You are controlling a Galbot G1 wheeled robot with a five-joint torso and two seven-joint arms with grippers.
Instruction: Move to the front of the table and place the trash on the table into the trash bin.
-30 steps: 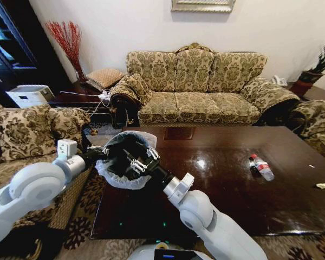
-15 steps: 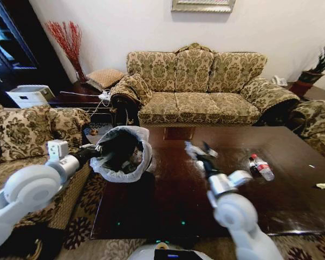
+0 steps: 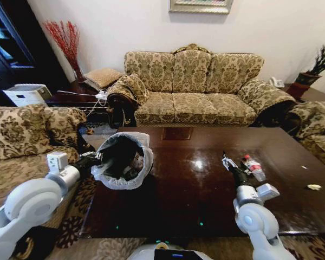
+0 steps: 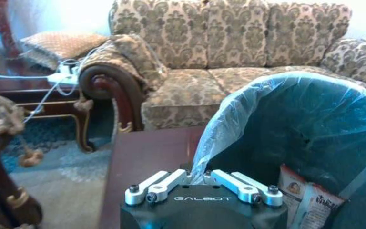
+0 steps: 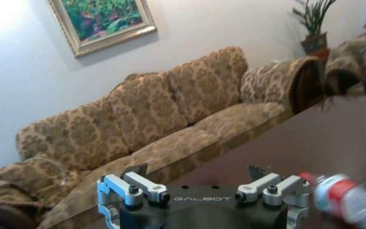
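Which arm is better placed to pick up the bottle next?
Right. Its open claw sits just beside the bottle on the table, while the left claw holds the trash bin.

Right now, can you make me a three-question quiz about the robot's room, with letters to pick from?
1. Where is the bottle?
A. inside the bin
B. lying on the table, just beside the right gripper
C. on the sofa

2. What colour are the bottle's cap and label?
A. red
B. green
C. yellow

3. What is the left gripper doing?
A. hanging free above the floor
B. resting on a cushion
C. shut on the trash bin, holding it tilted at the table's edge

Answers:
1 B, the head view shows the bottle on the dark wood next to the right gripper's open fingers.
2 A, the right wrist view shows red on the bottle.
3 C, the left wrist view shows the fingers closed on the bag-lined rim, with wrappers inside.
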